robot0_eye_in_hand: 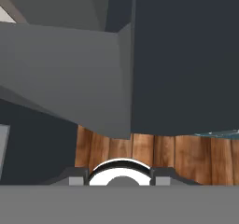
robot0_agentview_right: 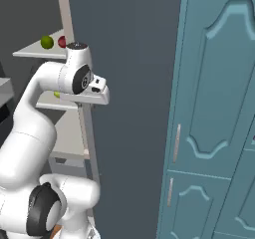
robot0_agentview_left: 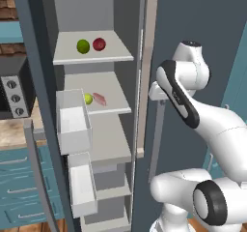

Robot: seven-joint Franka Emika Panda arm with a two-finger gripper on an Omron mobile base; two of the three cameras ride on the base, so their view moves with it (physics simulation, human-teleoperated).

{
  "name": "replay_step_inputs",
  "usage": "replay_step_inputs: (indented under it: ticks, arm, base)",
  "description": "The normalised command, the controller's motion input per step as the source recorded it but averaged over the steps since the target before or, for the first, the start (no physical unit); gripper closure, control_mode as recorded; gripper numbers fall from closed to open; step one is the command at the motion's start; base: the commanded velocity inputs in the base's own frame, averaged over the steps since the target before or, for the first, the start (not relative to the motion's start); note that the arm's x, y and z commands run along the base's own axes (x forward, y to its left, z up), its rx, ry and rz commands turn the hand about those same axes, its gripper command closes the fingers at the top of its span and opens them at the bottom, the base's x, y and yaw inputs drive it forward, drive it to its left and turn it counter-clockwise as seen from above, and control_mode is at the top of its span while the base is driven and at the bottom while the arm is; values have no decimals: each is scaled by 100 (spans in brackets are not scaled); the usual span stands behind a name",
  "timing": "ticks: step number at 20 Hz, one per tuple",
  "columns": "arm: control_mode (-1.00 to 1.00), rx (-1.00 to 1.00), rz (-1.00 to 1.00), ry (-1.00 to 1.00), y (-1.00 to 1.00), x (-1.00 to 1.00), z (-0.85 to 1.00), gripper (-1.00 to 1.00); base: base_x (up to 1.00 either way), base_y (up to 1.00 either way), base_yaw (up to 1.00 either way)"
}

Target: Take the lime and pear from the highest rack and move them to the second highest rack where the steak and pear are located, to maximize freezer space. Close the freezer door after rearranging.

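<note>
Well, the two-finger gripper [robot0_eye_in_hand: 120, 177] hangs outside the freezer, aimed at the wooden floor [robot0_eye_in_hand: 158, 155], jaw gap impossible to judge. Up on the pale grey top shelf [robot0_agentview_left: 94, 57], the round mid-green lime [robot0_agentview_left: 83, 46] and dark red pear [robot0_agentview_left: 99, 44] sit side by side: light, firm, roll-prone, so pinch across the widest middle.

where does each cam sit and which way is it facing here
Left base view: behind the arm to its left, facing the open freezer; the lime and red pear sit on the highest rack; arm at right.
Right base view: behind the arm to its right, facing the freezer's side and teal cabinets; arm at left.
Hand view: on the hand, facing down at wood floor and grey panels.
Both base views share the lime, pear and rack.
</note>
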Motion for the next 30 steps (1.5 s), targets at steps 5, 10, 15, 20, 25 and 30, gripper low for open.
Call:
replay_step_inputs:
  ticks: [5,10,15,20,25,30]
  arm:
    - [100,0,0,0,1,0,0,-100]
    - [100,0,0,0,0,0,0,-100]
    - [100,0,0,0,0,0,0,-100]
    - [100,0,0,0,0,0,0,-100]
    - [100,0,0,0,0,0,0,-100]
    - [100,0,0,0,0,0,0,-100]
  base:
    - [-23,4,8]
    - [-28,13,29]
    - [5,34,31]
    - [3,52,30]
    - [10,31,37]
    - [16,13,57]
